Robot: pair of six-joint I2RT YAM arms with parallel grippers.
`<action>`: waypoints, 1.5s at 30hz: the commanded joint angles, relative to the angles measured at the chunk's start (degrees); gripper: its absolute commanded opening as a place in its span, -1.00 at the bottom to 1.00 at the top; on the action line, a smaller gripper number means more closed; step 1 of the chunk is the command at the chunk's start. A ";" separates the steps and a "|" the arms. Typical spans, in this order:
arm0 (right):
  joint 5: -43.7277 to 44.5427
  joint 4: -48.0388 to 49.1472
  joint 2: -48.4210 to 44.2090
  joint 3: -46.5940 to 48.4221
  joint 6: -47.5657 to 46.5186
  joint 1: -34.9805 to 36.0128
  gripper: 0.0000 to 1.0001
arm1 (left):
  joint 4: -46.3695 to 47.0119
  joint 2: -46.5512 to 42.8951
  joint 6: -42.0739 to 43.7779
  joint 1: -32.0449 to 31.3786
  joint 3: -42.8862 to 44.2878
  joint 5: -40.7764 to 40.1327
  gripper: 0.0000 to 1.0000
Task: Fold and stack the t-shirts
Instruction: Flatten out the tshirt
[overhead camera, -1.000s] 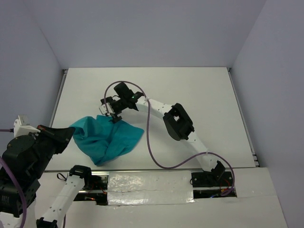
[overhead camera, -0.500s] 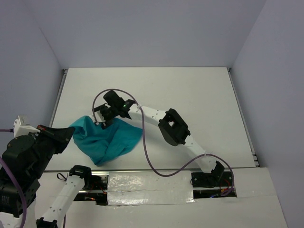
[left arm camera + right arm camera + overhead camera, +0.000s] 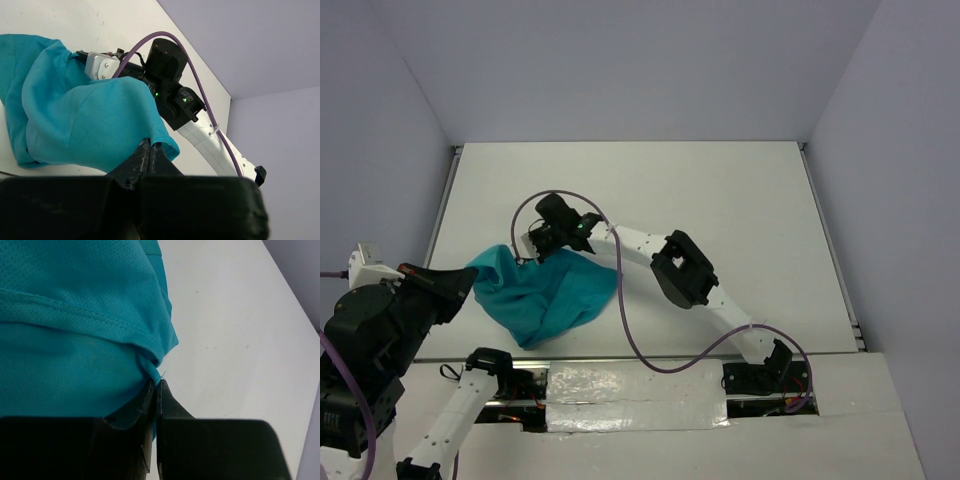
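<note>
One teal t-shirt (image 3: 552, 295) lies crumpled at the near left of the white table (image 3: 740, 210). My left gripper (image 3: 468, 276) meets its left corner, which is drawn up toward the jaws. In the left wrist view that gripper (image 3: 151, 145) is shut, and the t-shirt (image 3: 85, 125) runs right up to its tips. My right gripper (image 3: 532, 252) has reached across to the shirt's far edge. In the right wrist view this gripper (image 3: 156, 383) is shut on a bunched fold of the t-shirt (image 3: 75, 335) just below the stitched hem.
The right arm (image 3: 685, 270) stretches diagonally over the table's middle, its purple cable (image 3: 625, 320) looping above the near edge. A metal rail (image 3: 442, 205) borders the table's left side. Grey walls enclose the back and both sides.
The right gripper moved left and down onto the shirt's far edge and went from open to shut on the cloth. The left arm stayed still.
</note>
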 commanded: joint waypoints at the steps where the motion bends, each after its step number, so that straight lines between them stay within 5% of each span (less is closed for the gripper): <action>1: -0.53 2.17 -1.06 -1.12 0.03 -0.31 -0.90 | 2.24 0.71 -0.83 0.21 0.81 0.60 -1.00; 11: -4.14 12.45 -11.34 -11.58 14.43 -6.10 -1.00 | 3.65 1.59 -0.30 0.29 0.73 -1.59 -1.00; 18: -9.58 17.03 -29.78 -26.85 22.00 -15.15 -1.00 | 11.55 4.74 3.12 0.21 -1.29 -4.84 -1.00; 32: -10.91 7.54 -60.90 -51.99 23.23 -31.06 -1.00 | 42.29 20.38 14.10 0.38 -10.96 -2.12 -1.00; 45: -3.88 5.60 -78.66 -67.21 27.45 -43.45 -1.00 | 50.31 30.33 16.40 0.91 -13.33 -13.46 -1.00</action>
